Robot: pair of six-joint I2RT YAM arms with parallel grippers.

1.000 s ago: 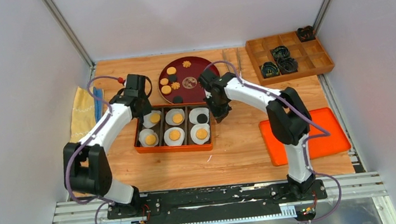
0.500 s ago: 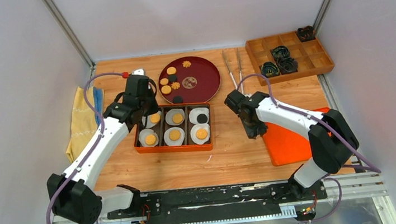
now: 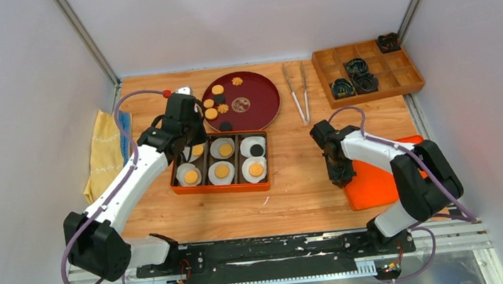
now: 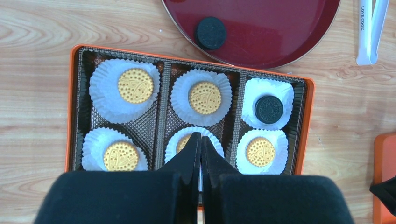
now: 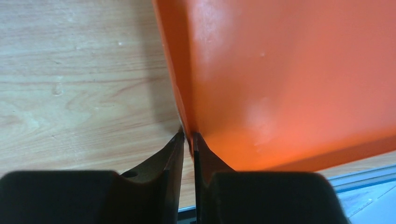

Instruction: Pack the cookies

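An orange box (image 3: 219,188) holds six white paper cups, each with one of the cookies: golden ones (image 4: 135,85) (image 4: 205,97) (image 4: 260,151) (image 4: 120,155) and a dark one (image 4: 268,109). More cookies (image 3: 219,106) lie on the dark red plate (image 3: 266,104), among them a dark one (image 4: 210,32). My left gripper (image 4: 201,135) hangs shut and empty above the box's back left cup, partly hiding its cookie (image 4: 184,142). My right gripper (image 5: 188,135) grips the left edge of the orange lid (image 3: 388,173), one finger on each side; in the top view this gripper (image 3: 341,178) is low on the table.
Metal tongs (image 3: 298,92) lie right of the plate. A wooden compartment tray (image 3: 398,75) with dark paper cups stands at the back right. A yellow cloth (image 3: 105,148) lies along the left side. The rail with the arm bases runs along the near edge.
My right arm swung from beside the box to the right and nearer, down to the lid's left edge, and closed there. My left arm stretched farther over the box's back left.
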